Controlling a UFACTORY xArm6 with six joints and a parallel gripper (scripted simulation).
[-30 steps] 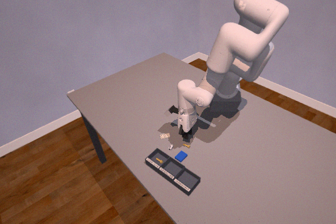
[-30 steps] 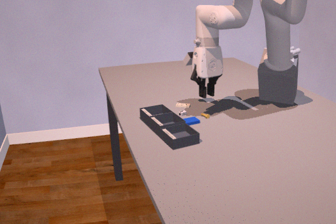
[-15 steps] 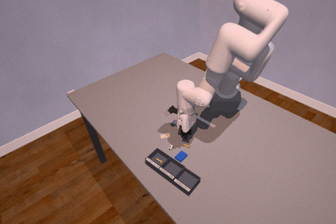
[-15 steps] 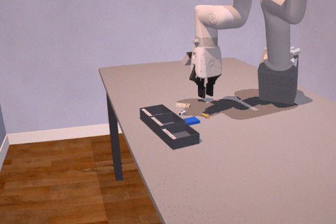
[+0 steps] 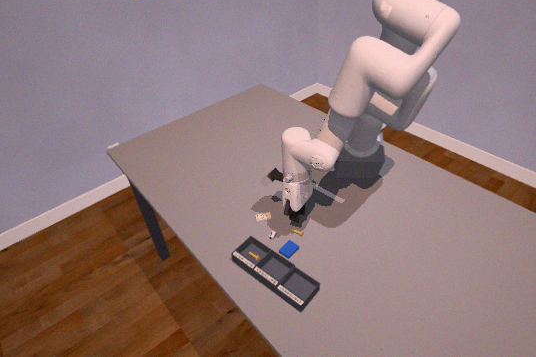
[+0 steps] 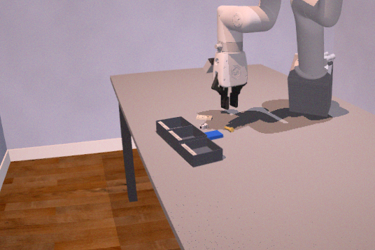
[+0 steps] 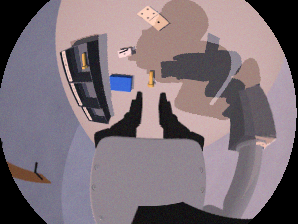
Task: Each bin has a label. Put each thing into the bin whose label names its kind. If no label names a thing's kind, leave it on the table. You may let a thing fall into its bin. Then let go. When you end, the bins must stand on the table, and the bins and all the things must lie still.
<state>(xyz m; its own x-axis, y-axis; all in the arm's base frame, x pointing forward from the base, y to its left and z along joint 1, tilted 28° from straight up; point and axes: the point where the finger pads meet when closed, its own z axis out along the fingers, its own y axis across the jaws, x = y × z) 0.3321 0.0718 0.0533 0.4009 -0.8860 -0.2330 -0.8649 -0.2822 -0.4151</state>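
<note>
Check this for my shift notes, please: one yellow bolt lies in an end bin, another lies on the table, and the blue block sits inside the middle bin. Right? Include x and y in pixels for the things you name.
Not quite: the blue block [image 5: 289,249] [image 6: 214,134] [image 7: 121,83] lies on the table beside the bins, as the top view shows. The rest of your statement holds.

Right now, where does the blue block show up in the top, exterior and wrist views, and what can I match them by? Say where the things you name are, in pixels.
Top: below center, just right of the bin row.
Exterior: near the middle, partly behind the bins.
Wrist: left of center, between the bins and the loose yellow piece.
Shared landmark: the dark three-compartment bin row [image 5: 264,277] [image 6: 175,147] [image 7: 102,82], beside the blue block [image 5: 289,249] [image 6: 215,134] [image 7: 121,83].
</note>
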